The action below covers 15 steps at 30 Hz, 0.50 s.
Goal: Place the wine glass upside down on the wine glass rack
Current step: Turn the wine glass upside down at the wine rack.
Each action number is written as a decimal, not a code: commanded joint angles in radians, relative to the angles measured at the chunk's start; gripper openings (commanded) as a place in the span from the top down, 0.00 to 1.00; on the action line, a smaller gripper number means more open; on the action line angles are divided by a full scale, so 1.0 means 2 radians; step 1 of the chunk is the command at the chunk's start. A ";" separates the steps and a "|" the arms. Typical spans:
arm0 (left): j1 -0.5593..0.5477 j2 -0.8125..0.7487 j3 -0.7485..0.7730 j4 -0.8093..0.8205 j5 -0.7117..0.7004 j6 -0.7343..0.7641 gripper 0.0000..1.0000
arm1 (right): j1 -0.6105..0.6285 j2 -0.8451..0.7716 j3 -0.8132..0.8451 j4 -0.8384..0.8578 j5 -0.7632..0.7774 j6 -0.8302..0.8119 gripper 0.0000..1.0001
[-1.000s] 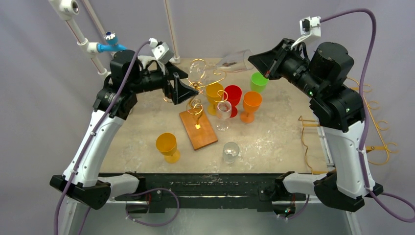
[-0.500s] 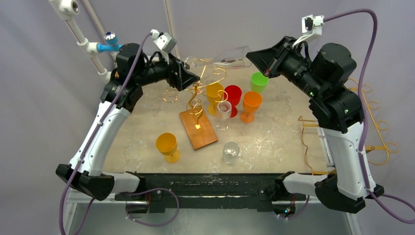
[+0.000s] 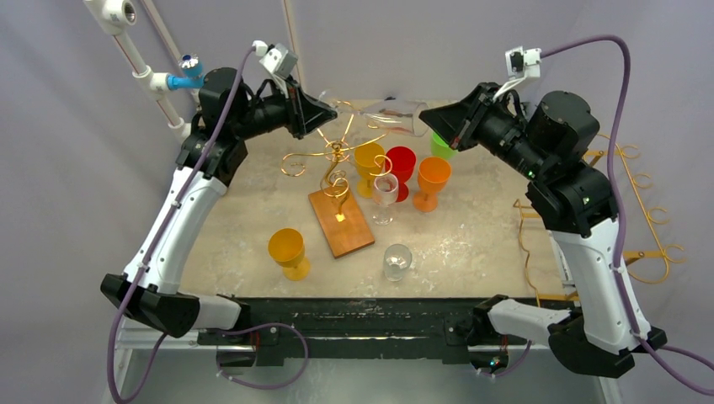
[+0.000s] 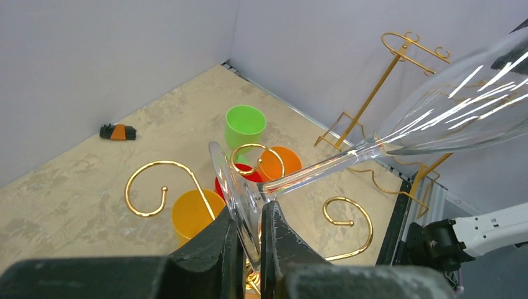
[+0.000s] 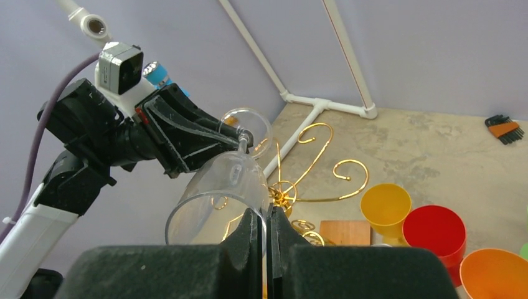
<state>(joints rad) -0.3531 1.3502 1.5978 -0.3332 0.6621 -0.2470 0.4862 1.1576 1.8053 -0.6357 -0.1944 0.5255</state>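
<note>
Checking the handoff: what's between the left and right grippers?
The clear wine glass, lying sideways in the air above the rack: the left gripper pinches its foot, the right gripper its bowl rim. Clearest in the top view.

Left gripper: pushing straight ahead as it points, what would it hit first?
The wine glass, whose foot the left gripper pinches; beyond it, probably the right gripper holding the rim; depth is unclear.

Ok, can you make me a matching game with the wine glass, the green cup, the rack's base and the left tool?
1 wine glass
2 green cup
3 rack base
4 left tool

A wooden
B pinching the glass's foot
C sideways in the air
D standing mouth up

Pairs: 1-C, 2-D, 3-A, 4-B
</note>
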 commanded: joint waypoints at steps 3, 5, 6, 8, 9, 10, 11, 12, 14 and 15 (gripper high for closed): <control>-0.011 0.008 0.054 -0.041 0.002 0.032 1.00 | 0.004 -0.007 -0.012 0.074 -0.027 0.013 0.81; -0.011 0.010 0.075 -0.050 -0.007 0.056 1.00 | 0.004 -0.008 -0.015 0.061 -0.023 0.008 0.62; -0.011 0.012 0.087 -0.055 -0.011 0.073 1.00 | 0.004 -0.009 -0.014 0.051 -0.019 0.003 0.55; -0.011 0.013 0.107 -0.061 -0.018 0.099 1.00 | 0.004 -0.011 -0.012 0.025 -0.013 -0.009 0.46; -0.011 0.012 0.114 -0.062 -0.018 0.111 1.00 | 0.004 -0.013 -0.012 0.017 -0.010 -0.016 0.42; -0.011 0.008 0.117 -0.057 -0.017 0.118 1.00 | 0.004 -0.015 -0.013 0.010 -0.010 -0.021 0.39; -0.011 0.004 0.116 -0.050 -0.018 0.121 1.00 | 0.004 -0.017 -0.013 0.002 -0.009 -0.023 0.36; -0.011 0.003 0.118 -0.044 -0.017 0.121 1.00 | 0.004 -0.021 -0.014 -0.005 -0.009 -0.027 0.33; -0.011 0.003 0.125 -0.042 -0.017 0.139 1.00 | 0.004 -0.028 -0.016 -0.020 -0.011 -0.033 0.25; -0.011 0.003 0.126 -0.043 -0.021 0.149 1.00 | 0.004 -0.032 -0.016 -0.028 -0.015 -0.038 0.22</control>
<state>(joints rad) -0.3592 1.3766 1.8038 -0.4118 0.6144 -0.0448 0.4908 1.1320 1.7737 -0.6617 -0.2165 0.4927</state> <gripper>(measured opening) 0.109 0.728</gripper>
